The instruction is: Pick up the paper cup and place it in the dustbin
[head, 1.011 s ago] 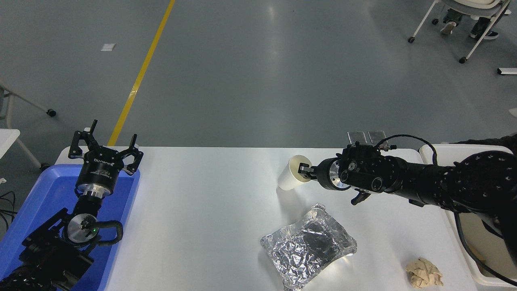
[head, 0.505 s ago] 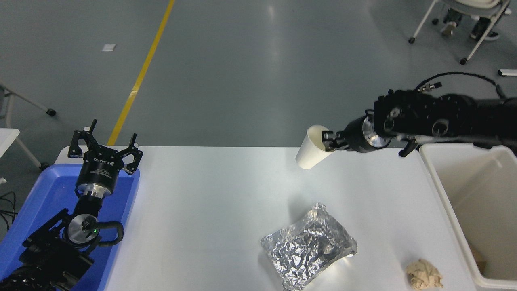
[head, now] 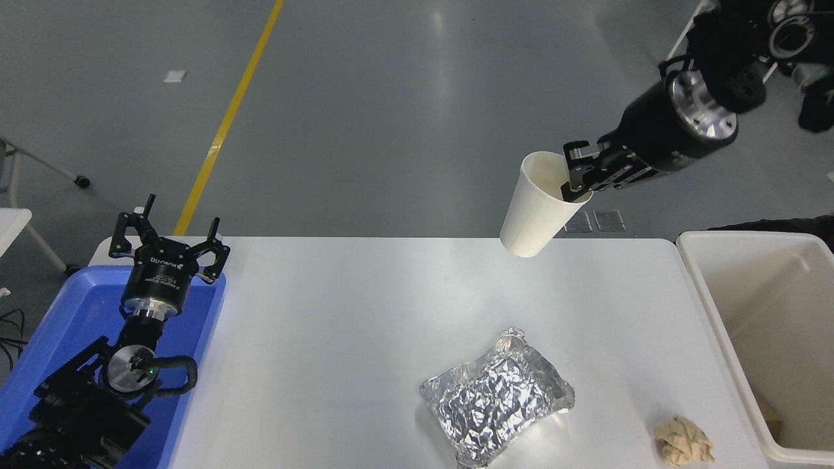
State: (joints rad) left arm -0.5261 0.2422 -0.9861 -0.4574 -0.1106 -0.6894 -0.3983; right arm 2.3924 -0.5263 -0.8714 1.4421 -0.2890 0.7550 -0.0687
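A: Where is the paper cup [head: 538, 204]?

B: In the air, clear of the white surface [head: 339, 339]. It hangs tilted high above the surface, near its far edge, mouth up and leaning toward the dustbin [head: 707, 306], base down and away from it. It sits up and to the left of the dustbin's far left corner, not over the opening.

A: What has it?

B: The right hand [head: 576, 176]. It reaches in from the upper right and pinches the cup's rim on the dustbin side, one finger inside the mouth and the other outside the wall.

A: And the dustbin?

B: It stands at the surface's right end, open. Something tan shows low inside near its near edge, but I cannot make out what it is.

A: Anything else near it?

B: A crumpled tan paper ball [head: 684, 441] lies just left of the dustbin's near end. Further left of the dustbin is a crumpled foil packet [head: 498, 397], well apart from the cup.

A: The other arm?

B: The left hand [head: 169, 240] is parked far from the dustbin, at the opposite end, over a blue tray [head: 71, 319]. Its fingers are spread and hold nothing.
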